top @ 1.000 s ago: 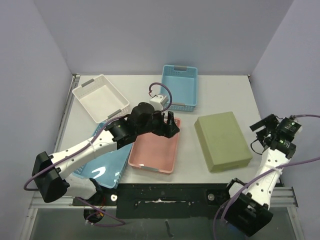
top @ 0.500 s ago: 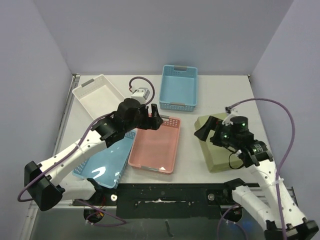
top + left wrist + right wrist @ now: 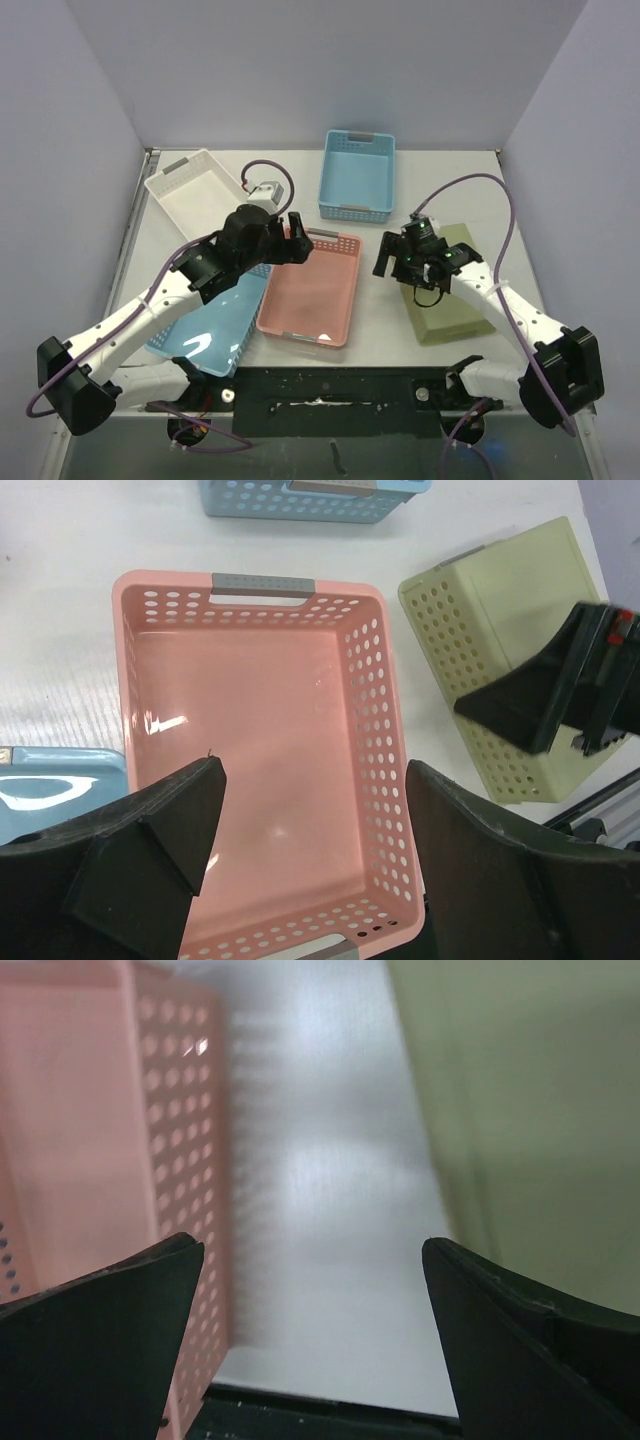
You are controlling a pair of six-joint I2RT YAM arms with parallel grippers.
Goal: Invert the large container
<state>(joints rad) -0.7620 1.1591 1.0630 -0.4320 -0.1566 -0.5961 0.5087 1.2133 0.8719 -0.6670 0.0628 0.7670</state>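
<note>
**A:** The overhead shot looks evenly bright to us. The light is soft and comes from above, with only faint shadows hugging the pink perforated plastic basket [image 3: 310, 290] on the white tabletop [image 3: 440, 190].

**B:** Same here. We do spot a white glare streak on the glossy light-blue plastic tray [image 3: 205, 335], and in the left wrist view there's a small hot spot on the basket's floor. That view is sharp, though straight edges bow a bit toward the corners.

**A:** The right wrist view is the weak one for us, soft all over. The olive-green plastic box [image 3: 520, 1110] is just a smear, the basket's holes go fuzzy, and the tabletop between them washes out into a bright patch.
</note>
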